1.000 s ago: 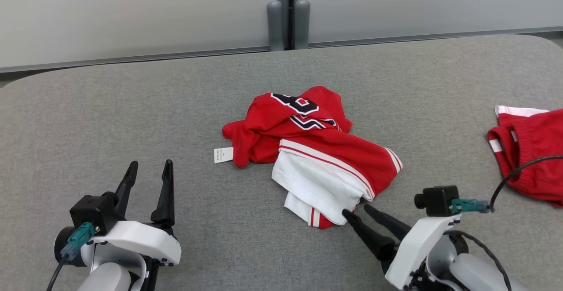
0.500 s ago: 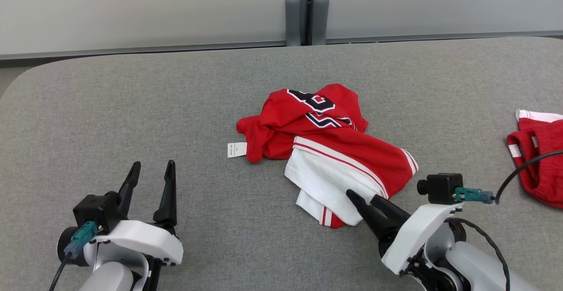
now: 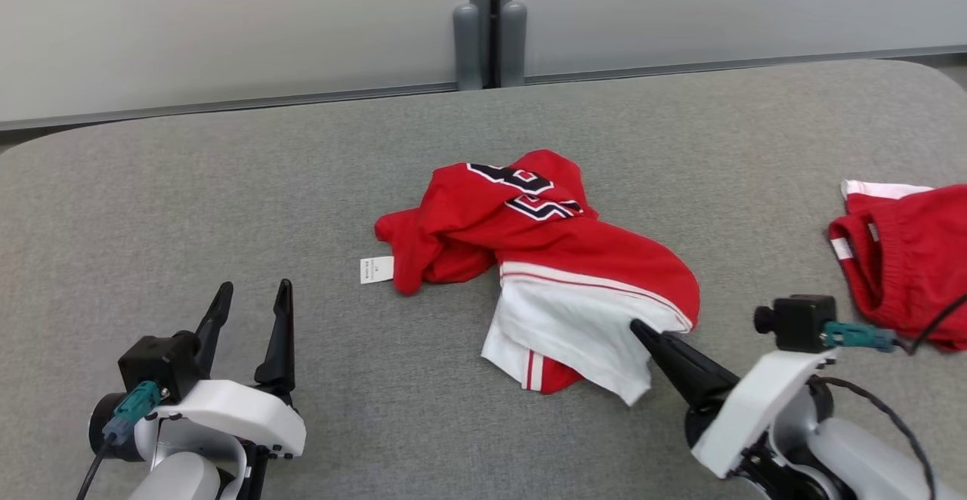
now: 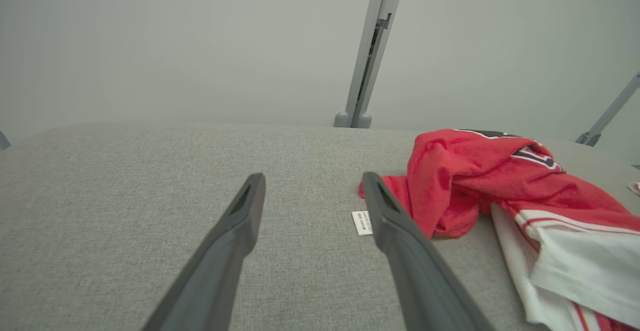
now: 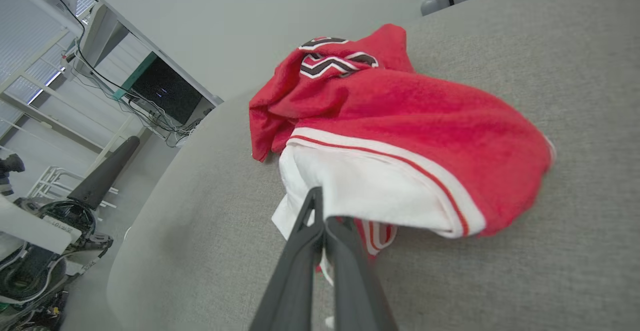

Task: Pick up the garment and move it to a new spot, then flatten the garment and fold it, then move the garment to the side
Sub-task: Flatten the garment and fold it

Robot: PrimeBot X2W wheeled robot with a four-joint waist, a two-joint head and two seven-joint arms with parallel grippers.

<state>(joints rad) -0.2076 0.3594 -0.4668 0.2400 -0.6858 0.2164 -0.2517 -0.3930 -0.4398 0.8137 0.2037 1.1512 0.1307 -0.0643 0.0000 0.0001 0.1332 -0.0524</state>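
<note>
The garment (image 3: 559,258) is a crumpled red and white jersey with dark lettering, lying at the middle of the grey table (image 3: 227,183). My right gripper (image 3: 639,327) has its fingers pressed together on the garment's white lower edge at its near right side; the right wrist view shows the white cloth (image 5: 400,121) pinched at the tips of the right gripper (image 5: 320,206). At the lower left my left gripper (image 3: 254,288) stands open and empty, apart from the cloth. In the left wrist view the left gripper (image 4: 314,181) points past the garment (image 4: 500,186), which lies to its right.
A second red garment (image 3: 906,258) with white trim lies at the table's right edge, beside my right wrist's cable. A white label (image 3: 376,270) sticks out at the jersey's left. A grey wall with a post (image 3: 489,32) stands behind the table.
My right gripper went from open to shut on the white edge, and that part of the garment has shifted right and risen a little. The camera swayed. The left gripper stayed put.
</note>
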